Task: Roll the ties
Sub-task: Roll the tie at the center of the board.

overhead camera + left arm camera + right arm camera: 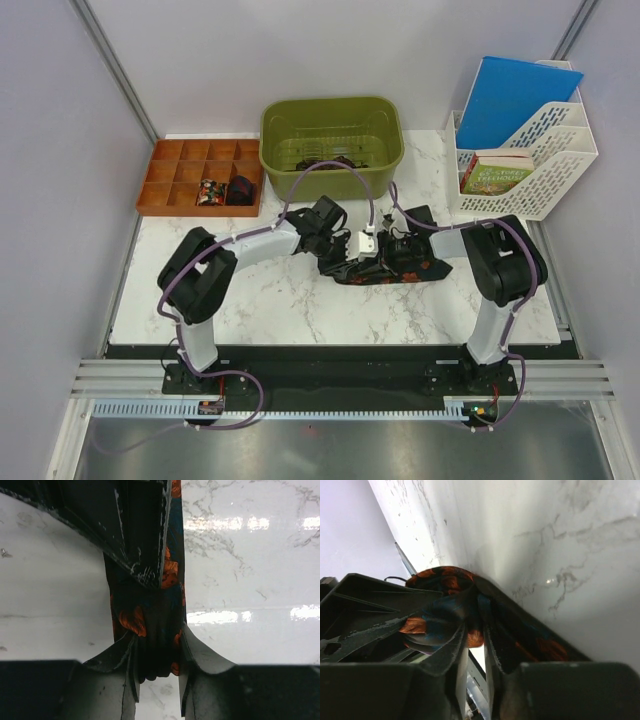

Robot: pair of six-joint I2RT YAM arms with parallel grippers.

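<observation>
Lying bunched on marble table, dark orange-flowered tie, left hand and right hand each pinching it

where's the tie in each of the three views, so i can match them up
Top external: tie at table centre, between the two arms.
Left wrist: tie at centre, running down into the left fingers.
Right wrist: tie centre-left, bunched at the right fingers.
Shared landmark: the white marble table under it.
</observation>
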